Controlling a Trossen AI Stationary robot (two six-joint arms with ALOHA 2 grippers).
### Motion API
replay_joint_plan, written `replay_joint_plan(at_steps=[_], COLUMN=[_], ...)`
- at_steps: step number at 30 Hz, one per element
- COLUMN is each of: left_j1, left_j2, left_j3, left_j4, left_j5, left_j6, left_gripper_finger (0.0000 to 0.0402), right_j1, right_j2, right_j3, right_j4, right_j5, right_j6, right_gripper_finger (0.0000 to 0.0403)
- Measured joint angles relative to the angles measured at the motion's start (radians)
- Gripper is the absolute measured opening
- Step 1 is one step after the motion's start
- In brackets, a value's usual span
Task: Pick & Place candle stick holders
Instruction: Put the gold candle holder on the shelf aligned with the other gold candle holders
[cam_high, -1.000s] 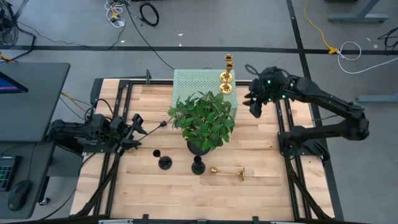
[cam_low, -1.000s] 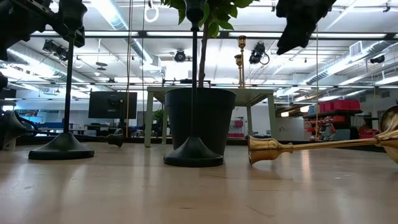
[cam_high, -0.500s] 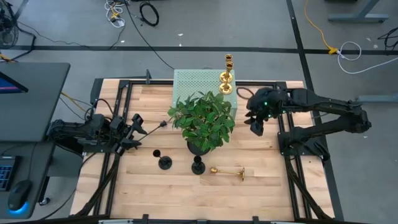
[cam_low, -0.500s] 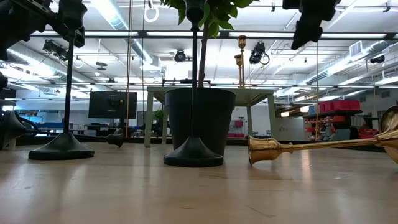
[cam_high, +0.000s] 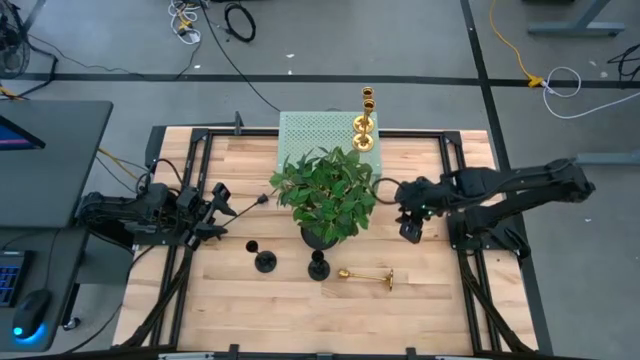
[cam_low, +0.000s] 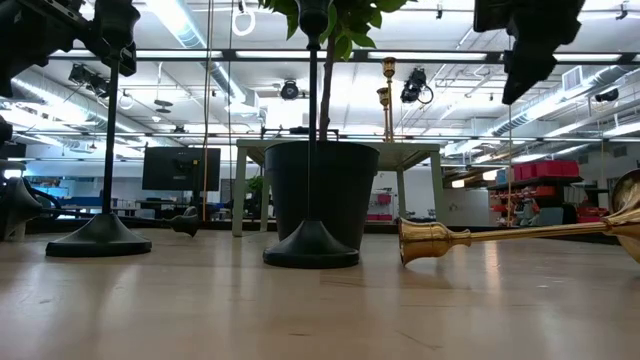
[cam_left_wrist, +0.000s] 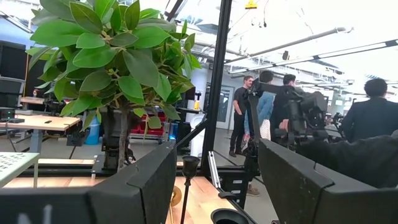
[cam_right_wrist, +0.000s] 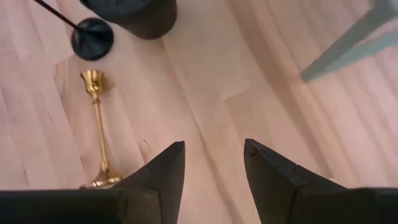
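A gold candle stick holder (cam_high: 365, 275) lies on its side on the table near the front; it also shows in the right wrist view (cam_right_wrist: 98, 124) and the low view (cam_low: 500, 235). Two black holders (cam_high: 262, 258) (cam_high: 318, 265) stand upright on their round bases in front of the plant pot. Gold brass (cam_high: 364, 125) stands upright on a green perforated stand (cam_high: 300, 135) at the far edge. My right gripper (cam_high: 410, 232) (cam_right_wrist: 214, 149) is open and empty, above the table to the right of the plant and beyond the lying gold holder. My left gripper (cam_high: 225, 200) (cam_left_wrist: 217, 149) is open and empty at the left.
A leafy plant (cam_high: 325, 190) in a black pot stands mid-table, taller than the holders, between the two arms. The green stand's leg (cam_right_wrist: 348, 37) shows near my right gripper. Bare wood lies to the right of the lying gold holder. People stand in the room beyond the table.
My right gripper has gone from beside the green stand toward the table's near edge, coming closer to the lying gold holder. It has stayed open. The holders have not moved.
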Motion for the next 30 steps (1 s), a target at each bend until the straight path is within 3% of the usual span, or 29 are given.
replay_joint_plan(at_steps=[8,16,30], left_j1=[0.0,0.0,0.0], left_j2=[0.0,0.0,0.0], left_j3=[0.0,0.0,0.0], left_j4=[0.0,0.0,0.0], left_j5=[0.0,0.0,0.0], left_j6=[0.0,0.001,0.0], left_gripper_finger=[0.0227,0.0227,0.0227], right_j1=[0.047,0.094,0.174], right_j2=[0.004,0.016,0.19], right_j3=[-0.121,-0.221,-0.26], right_j4=[0.075,0.268,0.447], right_j5=[0.0,-0.011,-0.09], right_j6=[0.068,0.116,0.168], right_gripper_finger=[0.0165,0.0165,0.0165])
